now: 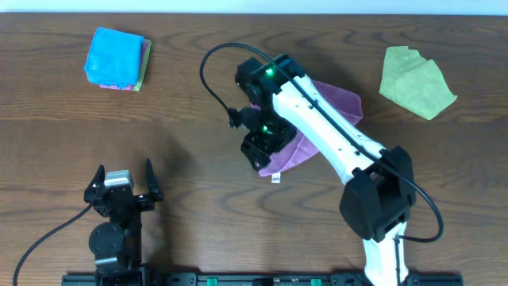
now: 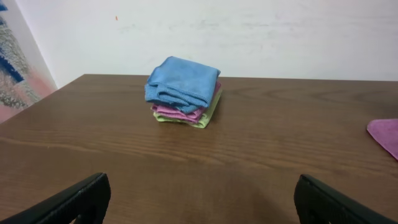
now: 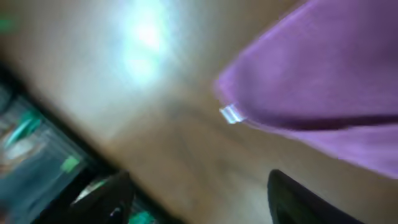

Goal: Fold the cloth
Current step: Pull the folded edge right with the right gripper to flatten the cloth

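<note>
well, right tool [image 1: 259, 151] apart over tagged edge of purple cloth [image 1: 347, 106]; left tool [image 1: 124, 169] apart near table [image 1: 198, 208] edge

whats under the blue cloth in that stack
A folded pink cloth, then a green cloth at the bottom. Only their edges show; the blue cloth covers the rest.

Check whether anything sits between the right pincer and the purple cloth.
Nothing visible does. The right pincer hangs over the purple cloth's lower-left edge, with only bare table beside it. The folded stack and the green cloth lie far off to either side.
</note>
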### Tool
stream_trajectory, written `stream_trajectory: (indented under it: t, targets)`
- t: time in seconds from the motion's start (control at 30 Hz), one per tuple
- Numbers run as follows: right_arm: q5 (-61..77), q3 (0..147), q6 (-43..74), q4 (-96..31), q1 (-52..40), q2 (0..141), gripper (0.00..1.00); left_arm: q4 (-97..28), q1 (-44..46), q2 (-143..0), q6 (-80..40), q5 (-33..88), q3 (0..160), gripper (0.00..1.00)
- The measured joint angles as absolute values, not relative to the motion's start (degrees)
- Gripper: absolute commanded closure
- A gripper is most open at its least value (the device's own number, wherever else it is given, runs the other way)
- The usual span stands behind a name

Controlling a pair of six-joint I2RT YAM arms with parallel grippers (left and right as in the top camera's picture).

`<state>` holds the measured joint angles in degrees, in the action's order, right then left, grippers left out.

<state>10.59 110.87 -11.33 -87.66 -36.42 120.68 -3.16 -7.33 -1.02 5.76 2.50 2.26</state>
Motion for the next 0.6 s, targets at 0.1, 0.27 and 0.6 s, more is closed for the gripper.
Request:
stream_trajectory:
  t: [0.1,0.27,0.6]
  targets:
    - [1.2,110.9,-4.7,-83.2,-35.5,120.7,0.25,-3.2,-7.3,-1.0,5.8,2.5,2.3,0.04]
    - [-5.9,110.9,0.5,-79.3,-30.9,120.7,0.25,-3.2,-7.3,-1.0,5.8,2.5,2.3,0.05]
    - [-3.6,106.0,0.5,-74.4,-14.0,120.7,0.2,-3.2,-7.3,-1.0,5.8,2.5,2.3,0.05]
